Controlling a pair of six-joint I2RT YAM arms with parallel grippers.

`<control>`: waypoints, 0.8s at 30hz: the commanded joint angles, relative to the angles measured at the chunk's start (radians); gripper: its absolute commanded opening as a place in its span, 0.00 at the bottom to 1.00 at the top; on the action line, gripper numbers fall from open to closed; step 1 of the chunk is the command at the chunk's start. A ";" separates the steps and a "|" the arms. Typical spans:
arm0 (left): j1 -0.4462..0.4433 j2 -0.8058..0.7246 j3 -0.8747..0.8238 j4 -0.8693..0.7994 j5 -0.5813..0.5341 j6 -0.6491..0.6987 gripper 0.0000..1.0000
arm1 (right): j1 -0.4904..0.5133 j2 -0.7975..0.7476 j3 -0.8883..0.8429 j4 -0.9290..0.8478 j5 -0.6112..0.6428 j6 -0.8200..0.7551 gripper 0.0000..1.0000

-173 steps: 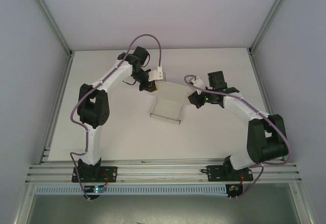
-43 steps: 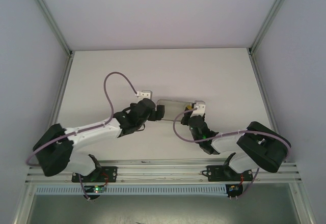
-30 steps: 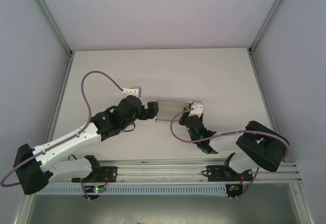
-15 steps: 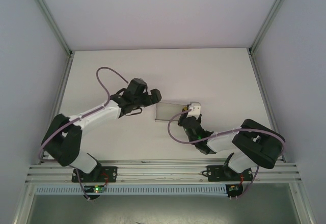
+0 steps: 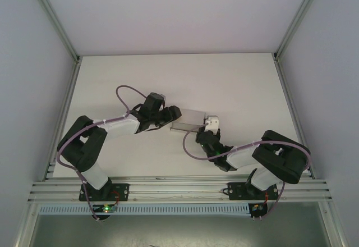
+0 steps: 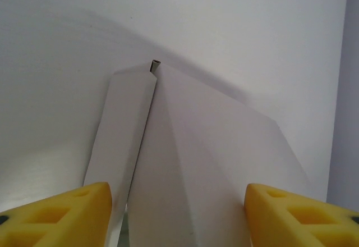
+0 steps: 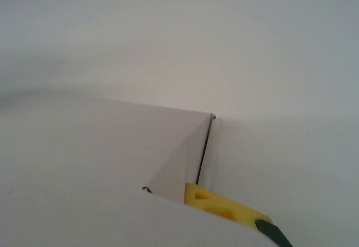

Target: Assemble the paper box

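Low in the top view, the right gripper (image 5: pixel 210 125) is pressed together on the right end wall of the paper box (image 5: pixel 190 117), apparently anchoring it mid-frame. The left gripper (image 5: pixel 171 116) straddles the opposite end with its fingers (image 6: pixel 61 212) apart; whether they pinch the card cannot be told. Beyond, toward the upper frame, the table (image 5: pixel 224 76) offers bare room for swinging flaps.

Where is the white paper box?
In the top view, the white paper box lies in the middle of the white table, between the left gripper and the right gripper.
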 commanded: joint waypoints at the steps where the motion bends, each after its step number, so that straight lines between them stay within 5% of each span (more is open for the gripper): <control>1: 0.003 0.046 -0.026 0.031 0.002 -0.008 0.61 | 0.020 0.003 -0.022 -0.046 -0.051 0.027 0.11; 7: 0.003 0.069 -0.040 0.019 -0.009 0.003 0.53 | 0.019 -0.142 -0.050 -0.175 -0.093 -0.013 0.25; 17: 0.003 0.079 -0.044 -0.015 -0.057 0.025 0.52 | 0.017 -0.707 -0.118 -0.722 -0.194 0.016 0.69; 20: 0.003 0.085 -0.039 -0.019 -0.051 0.032 0.49 | 0.016 -0.893 -0.134 -0.801 -0.259 0.004 0.76; 24: 0.002 0.085 -0.041 -0.034 -0.067 0.050 0.47 | -0.014 -1.072 -0.105 -0.869 -0.376 -0.008 0.98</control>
